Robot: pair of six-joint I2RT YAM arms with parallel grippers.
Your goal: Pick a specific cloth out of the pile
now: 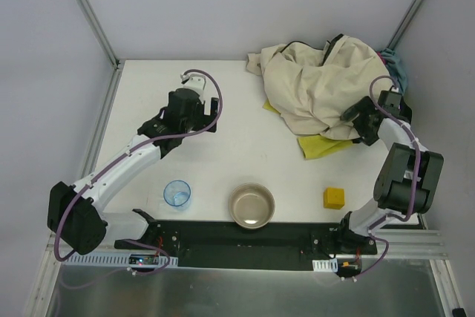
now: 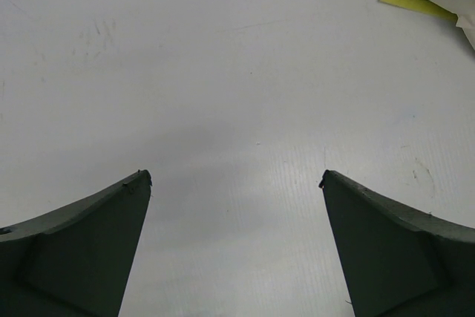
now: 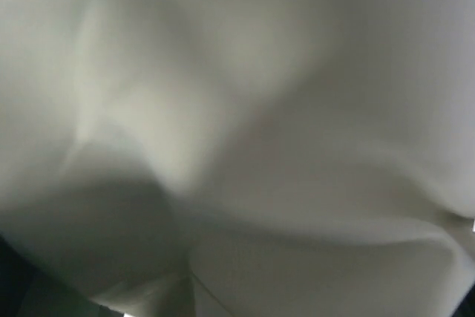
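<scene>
There are 2 arms (image 1: 122, 165) (image 1: 404, 165), 1 pile (image 1: 319, 79), 1 bowl (image 1: 232, 206), 1 cup (image 1: 177, 193), 1 block (image 1: 333, 197).

Robot manipulation lab, enclosed test cell.
White surface (image 1: 223, 146) boxed in by plain pale panels (image 1: 245, 5) on aluminium struts (image 1: 87, 12). Left arm (image 1: 126, 161) and right arm (image 1: 401, 172) are bolted to a black base plate (image 1: 245, 246) along the near edge, with purple cables (image 1: 197, 74) exposed. Loose test props on top: pile (image 1: 319, 83) at the far right corner, metal bowl (image 1: 251, 206), blue cup (image 1: 177, 193), yellow block (image 1: 333, 197).
</scene>
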